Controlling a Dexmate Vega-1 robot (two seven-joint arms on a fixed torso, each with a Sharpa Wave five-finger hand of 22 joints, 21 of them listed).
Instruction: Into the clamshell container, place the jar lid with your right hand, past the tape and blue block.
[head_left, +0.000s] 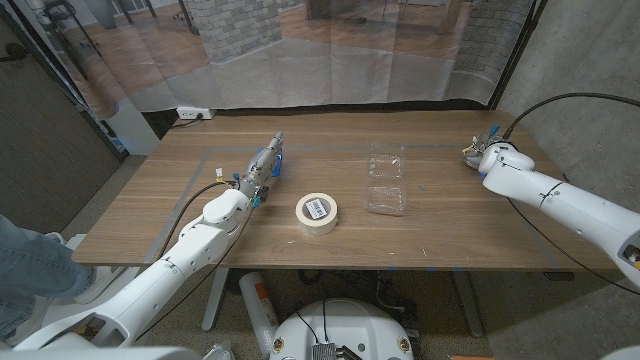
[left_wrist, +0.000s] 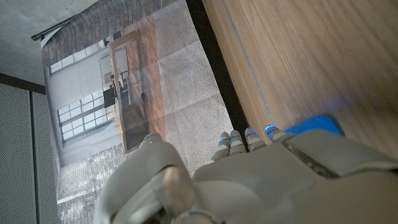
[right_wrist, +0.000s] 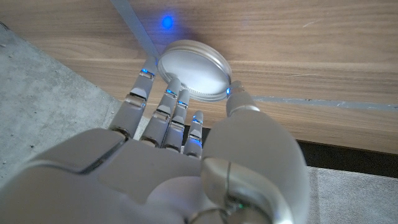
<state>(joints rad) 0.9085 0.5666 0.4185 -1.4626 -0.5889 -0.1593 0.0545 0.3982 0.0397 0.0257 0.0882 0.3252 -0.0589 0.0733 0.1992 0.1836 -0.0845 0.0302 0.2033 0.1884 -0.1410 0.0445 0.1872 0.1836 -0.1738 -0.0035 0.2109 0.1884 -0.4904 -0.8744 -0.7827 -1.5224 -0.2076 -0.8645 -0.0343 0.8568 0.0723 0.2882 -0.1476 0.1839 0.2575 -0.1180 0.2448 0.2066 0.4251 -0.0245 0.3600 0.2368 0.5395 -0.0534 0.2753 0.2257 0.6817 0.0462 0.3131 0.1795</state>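
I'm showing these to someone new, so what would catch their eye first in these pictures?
Probably the roll of tape at the table's middle, with the clear clamshell container open just to its right. Next, the right hand at the table's far right corner, its fingers around the silver jar lid. The left hand stretches out to the left of the tape, by a blue block.

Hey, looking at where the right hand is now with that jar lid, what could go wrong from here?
1. The jar lid lies near the table edge, and the right hand has fingers around its rim; whether it is gripped is unclear. A weak pinch could let it slip or slide off.
2. The clamshell container is clear, light and open; a hard drop might shove it or miss the tray.
3. The tape sits close beside the container, so a low carry may clip it.
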